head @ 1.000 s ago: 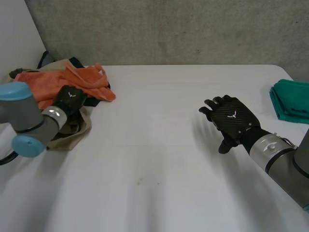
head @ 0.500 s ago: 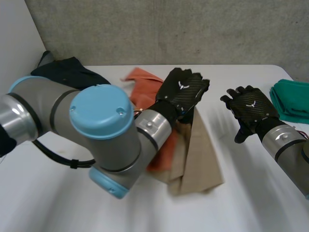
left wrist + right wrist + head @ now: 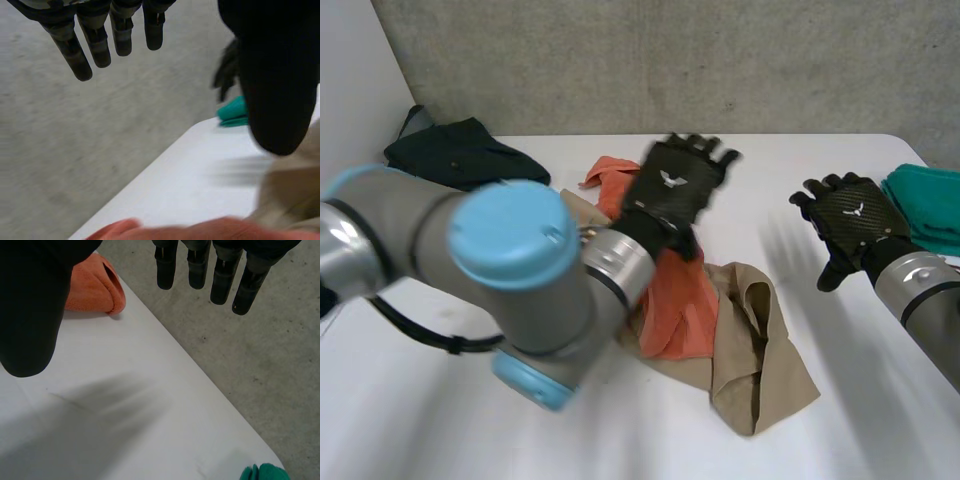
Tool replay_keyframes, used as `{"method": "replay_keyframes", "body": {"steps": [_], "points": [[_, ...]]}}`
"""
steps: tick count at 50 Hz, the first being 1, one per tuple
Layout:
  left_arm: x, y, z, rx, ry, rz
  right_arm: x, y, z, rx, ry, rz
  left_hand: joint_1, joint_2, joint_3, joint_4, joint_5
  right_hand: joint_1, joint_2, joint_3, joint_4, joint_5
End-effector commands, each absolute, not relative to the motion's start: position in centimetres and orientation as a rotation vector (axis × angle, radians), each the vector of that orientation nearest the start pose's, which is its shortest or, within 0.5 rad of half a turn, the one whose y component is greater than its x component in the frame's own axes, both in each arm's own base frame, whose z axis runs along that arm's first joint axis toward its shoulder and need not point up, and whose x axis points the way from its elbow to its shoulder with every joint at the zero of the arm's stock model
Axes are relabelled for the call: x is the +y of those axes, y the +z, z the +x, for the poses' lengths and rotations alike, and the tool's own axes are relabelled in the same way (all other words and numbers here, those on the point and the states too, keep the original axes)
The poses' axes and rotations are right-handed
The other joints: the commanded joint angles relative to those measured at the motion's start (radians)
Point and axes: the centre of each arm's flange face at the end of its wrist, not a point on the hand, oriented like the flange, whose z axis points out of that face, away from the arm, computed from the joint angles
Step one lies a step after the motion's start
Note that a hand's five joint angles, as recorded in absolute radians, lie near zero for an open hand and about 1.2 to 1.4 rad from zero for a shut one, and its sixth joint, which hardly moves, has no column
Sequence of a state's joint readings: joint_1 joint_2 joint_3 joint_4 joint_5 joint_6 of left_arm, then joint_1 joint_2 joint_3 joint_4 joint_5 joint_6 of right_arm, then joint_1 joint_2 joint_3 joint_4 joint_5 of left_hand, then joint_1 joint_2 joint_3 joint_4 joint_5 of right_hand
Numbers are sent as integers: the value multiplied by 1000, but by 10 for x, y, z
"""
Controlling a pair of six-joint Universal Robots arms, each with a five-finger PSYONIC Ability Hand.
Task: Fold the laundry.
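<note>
Left hand point(image 3: 672, 190) and right hand point(image 3: 850, 222) open.
Left at upper centre of frame, right toward the right side; fingers straight.

Head camera: I look down from behind and between the arms onto the white table point(image 3: 650, 440). Wrist cameras: close along left hand point(image 3: 280, 75) and right hand point(image 3: 30, 305); all three share the green cloth point(image 3: 925, 205) and table edge.

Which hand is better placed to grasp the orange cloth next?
Probably the left. The left hand hangs open over the orange cloth. The right hand, open too, is apart from it, nearer the teal stack.
</note>
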State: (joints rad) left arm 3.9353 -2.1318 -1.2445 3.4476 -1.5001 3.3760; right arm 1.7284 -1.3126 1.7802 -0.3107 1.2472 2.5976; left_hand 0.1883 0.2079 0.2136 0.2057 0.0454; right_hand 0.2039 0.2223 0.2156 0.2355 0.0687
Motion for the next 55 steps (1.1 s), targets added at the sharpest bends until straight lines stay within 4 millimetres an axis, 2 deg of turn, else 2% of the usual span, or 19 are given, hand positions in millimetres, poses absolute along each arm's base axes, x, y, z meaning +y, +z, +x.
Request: {"method": "replay_keyframes", "body": {"steps": [1,7,13,19,24,36,39,43,44,46,47,51,52,55], "points": [[-242,245,-373,2126,-2558,1245,-287,207,209,2147,-1971,-1098,46,26,20,28,14,-29,-48,-41,-61,-69],[-243,236,-364,2229,-2436,1306,-280,213,211,2179,-1890,-1049,84,64,59,66,52,-29,-48,-41,-61,-69],[-235,225,-367,2296,-2365,1402,-267,226,212,2159,-1894,-1036,104,85,79,87,73,-29,-48,-41,-61,-69],[-241,209,-371,2320,-2317,1421,-254,228,217,2129,-1890,-1066,157,138,132,140,126,-29,-48,-41,-61,-69],[-246,201,-379,2247,-2309,1472,-251,225,217,2140,-1874,-1073,154,135,129,137,123,-29,-48,-41,-61,-69],[-276,161,-398,2107,-2115,1566,-246,213,217,2160,-1814,-1090,125,105,100,108,93,-29,-48,-41,-61,-69],[-282,148,-401,2091,-2064,1581,-245,210,217,2164,-1804,-1093,178,158,152,160,146,-29,-48,-41,-61,-69],[-291,139,-402,2055,-2033,1556,-244,208,218,2170,-1791,-1095,582,562,556,564,550,-29,-48,-41,-61,-69],[-295,139,-402,2032,-2036,1533,-244,208,218,2170,-1792,-1097,897,877,872,879,865,-29,-48,-41,-61,-69],[-298,143,-402,2007,-2043,1503,-246,206,218,2174,-1789,-1097,1175,1155,1149,1157,1143,-29,-48,-41,-61,-69],[-299,146,-402,1993,-2051,1485,-246,205,218,2176,-1785,-1097,1208,1188,1182,1190,1176,-29,-48,-41,-61,-69],[-321,183,-400,1849,-2224,1244,-248,203,218,2181,-1783,-1097,1208,1188,1183,1191,1176,-29,-48,-41,-61,-69],[-329,209,-398,1764,-2319,1113,-248,203,218,2182,-1781,-1097,1208,1188,1183,1191,1176,-29,-48,-41,-61,-69],[-344,248,-387,1641,-2437,922,-249,203,218,2184,-1781,-1095,1208,1188,1183,1191,1176,-29,-48,-41,-61,-69]]}}
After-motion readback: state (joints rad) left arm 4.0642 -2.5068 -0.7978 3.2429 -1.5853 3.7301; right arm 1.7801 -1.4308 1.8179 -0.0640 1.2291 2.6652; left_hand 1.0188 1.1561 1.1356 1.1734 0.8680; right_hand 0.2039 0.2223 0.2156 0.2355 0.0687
